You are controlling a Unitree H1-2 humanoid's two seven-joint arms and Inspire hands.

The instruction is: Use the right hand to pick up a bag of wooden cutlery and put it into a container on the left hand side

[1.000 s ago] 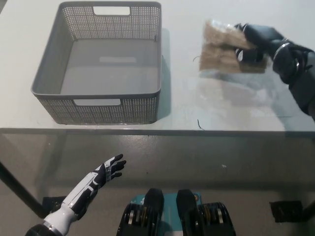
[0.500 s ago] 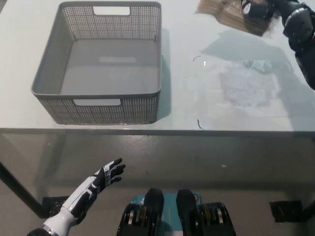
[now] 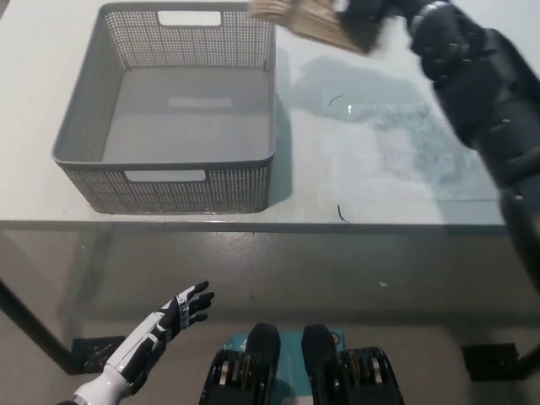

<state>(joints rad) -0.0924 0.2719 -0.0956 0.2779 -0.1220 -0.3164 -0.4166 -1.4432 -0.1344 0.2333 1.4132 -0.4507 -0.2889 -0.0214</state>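
So the black right hand (image 3: 377, 10) is up at the far edge of the worktop (image 3: 380, 177), partly cut off by the top of the picture, with its fingers clamped on the right end of the clear bag of brown wooden cutlery (image 3: 308, 20). The bag is off the surface - its soft shadow lies on the pale worktop just below it - and it tilts a bit, left end higher. That left end overlaps the far right corner of the grey perforated plastic basket (image 3: 169, 190), so the bag is at the basket's rim rather than inside it. The bag is pretty blurry, so I can't make out individual pieces in it.

The basket sits on the left half of the worktop, close to the front edge, with nothing in it.

The white left hand (image 3: 184, 307) rests low at the lower left, below the front edge of the worktop - fingers spread, holding nothing.
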